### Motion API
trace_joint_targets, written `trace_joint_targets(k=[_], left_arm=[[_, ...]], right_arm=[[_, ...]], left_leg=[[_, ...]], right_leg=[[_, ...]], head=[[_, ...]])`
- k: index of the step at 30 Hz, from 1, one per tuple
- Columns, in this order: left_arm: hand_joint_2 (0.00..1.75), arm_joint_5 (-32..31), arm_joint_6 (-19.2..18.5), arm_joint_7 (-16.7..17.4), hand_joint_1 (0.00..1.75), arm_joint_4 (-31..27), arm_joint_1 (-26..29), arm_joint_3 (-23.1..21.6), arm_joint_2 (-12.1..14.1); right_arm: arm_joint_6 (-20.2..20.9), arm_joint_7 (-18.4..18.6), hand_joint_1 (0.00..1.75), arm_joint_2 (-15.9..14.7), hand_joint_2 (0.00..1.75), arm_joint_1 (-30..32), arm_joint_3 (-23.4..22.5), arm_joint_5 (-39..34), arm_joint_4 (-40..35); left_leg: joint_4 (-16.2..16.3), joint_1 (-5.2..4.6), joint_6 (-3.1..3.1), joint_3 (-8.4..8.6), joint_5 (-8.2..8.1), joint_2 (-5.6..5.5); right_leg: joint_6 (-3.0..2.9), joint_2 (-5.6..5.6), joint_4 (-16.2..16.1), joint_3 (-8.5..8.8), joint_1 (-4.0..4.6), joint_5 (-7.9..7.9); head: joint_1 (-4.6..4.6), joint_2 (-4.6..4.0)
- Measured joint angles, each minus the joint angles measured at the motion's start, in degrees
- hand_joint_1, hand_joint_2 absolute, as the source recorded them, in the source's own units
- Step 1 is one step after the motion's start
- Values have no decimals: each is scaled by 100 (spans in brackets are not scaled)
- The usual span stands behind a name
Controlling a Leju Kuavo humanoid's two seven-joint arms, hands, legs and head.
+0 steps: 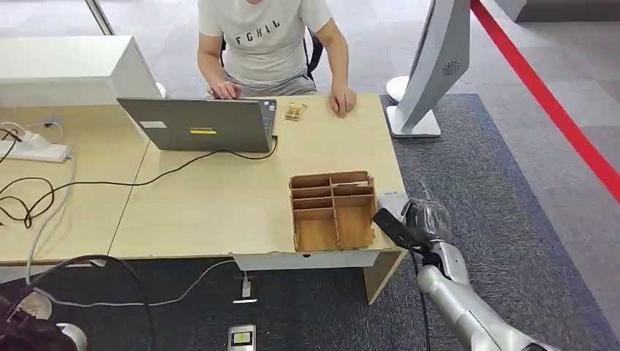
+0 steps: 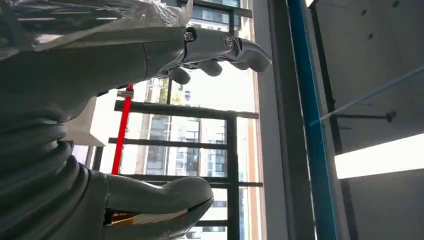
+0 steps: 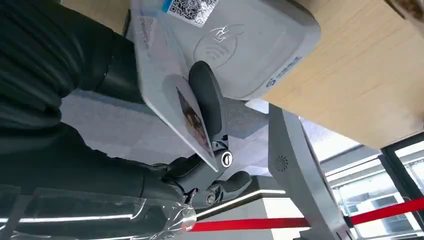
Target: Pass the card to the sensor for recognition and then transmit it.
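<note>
My right hand (image 1: 418, 221) hangs just off the table's right front corner, next to the white card reader sensor (image 1: 391, 199). In the right wrist view it pinches a white card (image 3: 170, 102) with a photo on it between thumb (image 3: 206, 97) and fingers. The card is tilted, its edge close over the sensor's (image 3: 250, 45) contactless mark; I cannot tell whether they touch. My left hand (image 2: 75, 90) is raised toward a window, fingers (image 2: 220, 50) and thumb apart with nothing between them.
A wooden divided box (image 1: 333, 210) stands left of the sensor. A person (image 1: 267, 44) sits across the table behind a laptop (image 1: 201, 124) with trailing cables. A white stand (image 1: 428, 66) rises off the table's far right corner. A small device (image 1: 242, 338) lies on the carpet.
</note>
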Motion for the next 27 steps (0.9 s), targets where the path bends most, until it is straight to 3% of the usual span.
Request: trace_joint_targets(k=[9,19,27], left_arm=[[175,138,0,-171,0,52,-7,-48,-4],[175,350,0,-367,0,151,-16,-55,-9],[175,426,0,-332,0,223,-119,-74,-11]], right_arm=[[-133,230,175,-184,175,-125,-160,208,-359],[-125,599,175,-474,175,-146,-455,546,-1398],[-11,481,175,-413,175,-366,-452,846,-1860]], left_leg=[[1,0,0,-1,0,0],[1,0,0,0,0,0],[0,1,0,0,0,0]], right_leg=[[0,0,0,-1,0,0],[0,0,0,-1,0,0],[-1,3,4,-1,1,1]], head=[[-2,0],[0,0],[-2,0]])
